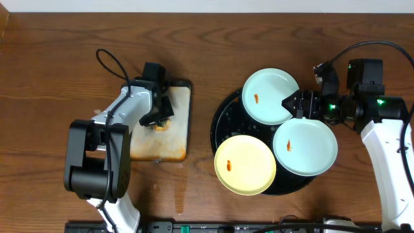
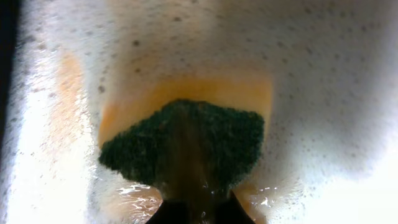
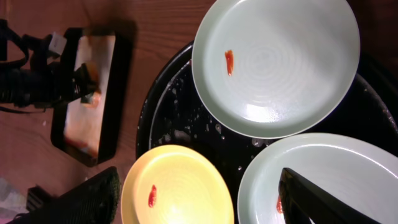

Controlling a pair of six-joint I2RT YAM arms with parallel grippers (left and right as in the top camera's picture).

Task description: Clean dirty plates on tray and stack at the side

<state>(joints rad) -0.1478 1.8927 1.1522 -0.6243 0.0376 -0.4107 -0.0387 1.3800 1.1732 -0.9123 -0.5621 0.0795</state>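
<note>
— Overhead first: where are the plates, and where are you?

— All three sit on the large round black tray (image 1: 223, 123) with the raised rim, on the brown wood-grain desk (image 1: 52, 77). A round pale mint-blue plate lies at the far side, the far mint plate (image 1: 268, 97). Its twin lies to the right, the right-hand mint plate (image 1: 307, 147). A round pale yellow plate (image 1: 244, 165) lies nearest my base. My right jaws hang over the spot where the two mint plates meet. My left jaws are well apart from the tray, down in the rectangular rust-stained metal pan (image 1: 174, 139).

— What does your left wrist see?

— My left jaws are clenched on the green sponge (image 2: 186, 146) with its orange backing, and the sponge is pressed on the pan's wet, speckled white bottom.

— And the right wrist?

— My right jaws are released and spread wide. One finger (image 3: 320, 199) lies over the right-hand mint plate, but does not touch it. The other finger (image 3: 93, 199) is off the tray's edge, beside the yellow plate. The far mint plate lies ahead of both, not between them, with an orange smear (image 3: 229, 61) on it. The other two plates are smeared too.
</note>
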